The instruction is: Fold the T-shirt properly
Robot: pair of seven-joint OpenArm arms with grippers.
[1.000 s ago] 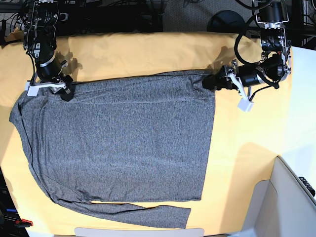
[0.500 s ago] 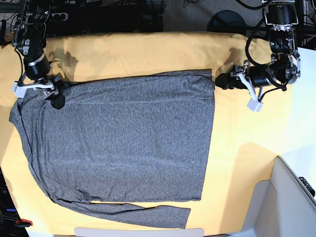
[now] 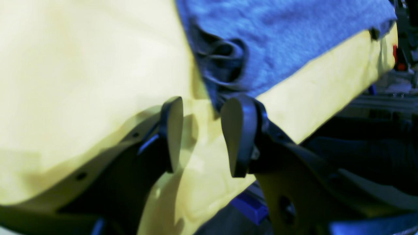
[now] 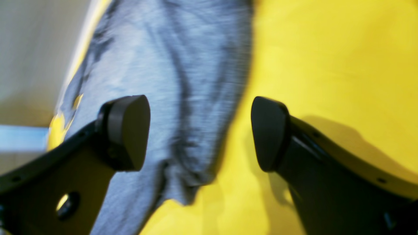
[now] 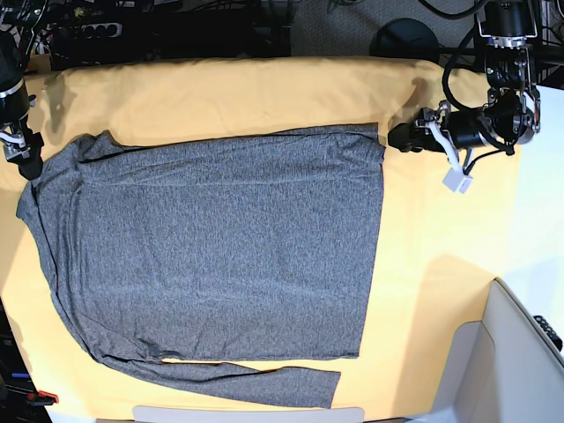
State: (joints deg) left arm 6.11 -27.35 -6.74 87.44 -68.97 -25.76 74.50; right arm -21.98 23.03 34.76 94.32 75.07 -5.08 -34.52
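The grey T-shirt point(image 5: 211, 247) lies spread flat on the yellow table cloth point(image 5: 264, 88), with one long sleeve point(image 5: 264, 381) folded along its front edge. My left gripper point(image 5: 394, 137) sits just right of the shirt's far right corner, open and holding nothing. In the left wrist view, the left gripper point(image 3: 202, 130) hangs over bare cloth, and the T-shirt point(image 3: 277, 36) corner lies just past its fingertips. My right gripper point(image 5: 26, 163) is at the far left edge, beside the shirt's shoulder. Seen from the right wrist, the right gripper point(image 4: 199, 130) stands wide open above the T-shirt point(image 4: 169, 81) edge.
A white surface and grey bin point(image 5: 520, 352) stand at the right front. A black round base point(image 5: 401, 35) and cables sit behind the table. A white tag point(image 5: 456, 181) dangles from the left arm.
The right gripper opened, let go of the shirt's far left shoulder and drew away to the left. The left gripper backed off to the right of the far right corner.
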